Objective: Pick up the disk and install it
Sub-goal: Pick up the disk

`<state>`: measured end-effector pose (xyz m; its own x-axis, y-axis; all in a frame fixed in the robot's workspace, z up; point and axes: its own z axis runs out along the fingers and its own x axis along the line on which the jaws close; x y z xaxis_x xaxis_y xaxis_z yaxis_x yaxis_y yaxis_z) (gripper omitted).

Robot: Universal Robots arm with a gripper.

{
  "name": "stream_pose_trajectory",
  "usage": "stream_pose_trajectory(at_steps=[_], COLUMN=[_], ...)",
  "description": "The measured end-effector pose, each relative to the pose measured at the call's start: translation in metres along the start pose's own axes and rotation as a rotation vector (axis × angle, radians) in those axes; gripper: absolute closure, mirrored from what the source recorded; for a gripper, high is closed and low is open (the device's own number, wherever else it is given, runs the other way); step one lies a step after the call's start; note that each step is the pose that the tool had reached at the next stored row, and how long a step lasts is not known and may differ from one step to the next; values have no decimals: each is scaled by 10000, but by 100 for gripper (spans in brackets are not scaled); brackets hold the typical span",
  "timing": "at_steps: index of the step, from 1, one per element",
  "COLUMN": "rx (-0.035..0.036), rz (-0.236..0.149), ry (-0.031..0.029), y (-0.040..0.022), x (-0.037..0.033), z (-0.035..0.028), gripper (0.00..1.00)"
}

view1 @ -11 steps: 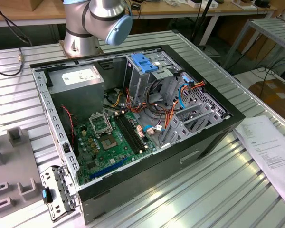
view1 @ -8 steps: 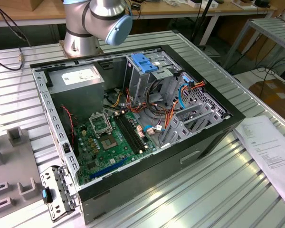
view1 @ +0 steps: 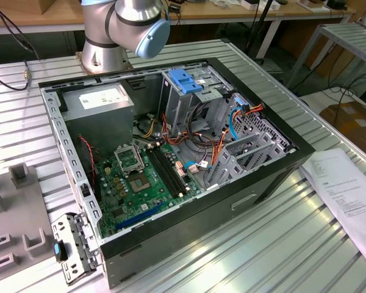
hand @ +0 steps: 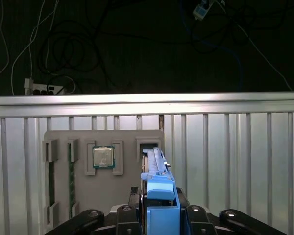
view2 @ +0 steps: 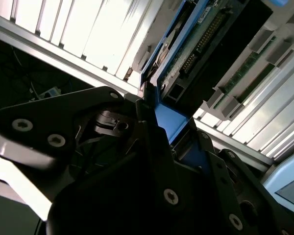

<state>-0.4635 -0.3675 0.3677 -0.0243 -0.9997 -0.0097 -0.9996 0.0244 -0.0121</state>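
Observation:
In both wrist views the disk point(hand: 156, 166) point(view2: 193, 41) stands on edge in a slot of a grey parts tray point(hand: 127, 188). Its bright blue carrier frame points toward the camera, and its circuit-board side shows in the second wrist view. My gripper point(hand: 159, 215) point(view2: 169, 128) reaches the near blue end of the disk. A black finger point(hand: 131, 213) lies close against each side of the frame, so the gripper is shut on it. The open computer case point(view1: 274, 177) lies on the slatted metal table, with its drive cage and blue tab point(view1: 186, 80) at the back.
The grey tray also holds a processor chip point(hand: 103, 157) and memory sticks point(hand: 71, 182). A perforated bracket with a blue knob point(view1: 69, 250) lies beside the case at the exterior view's left. Printed papers point(view1: 348, 195) rest at its right. The arm's base point(view1: 119, 30) stands behind the case.

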Motion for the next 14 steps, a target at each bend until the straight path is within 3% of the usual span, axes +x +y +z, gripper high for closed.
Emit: stream_pose_trajectory(at_steps=[14], rx=[0], rz=[-1], ry=[-1], y=[0], x=[0], z=[-27], gripper=[63])
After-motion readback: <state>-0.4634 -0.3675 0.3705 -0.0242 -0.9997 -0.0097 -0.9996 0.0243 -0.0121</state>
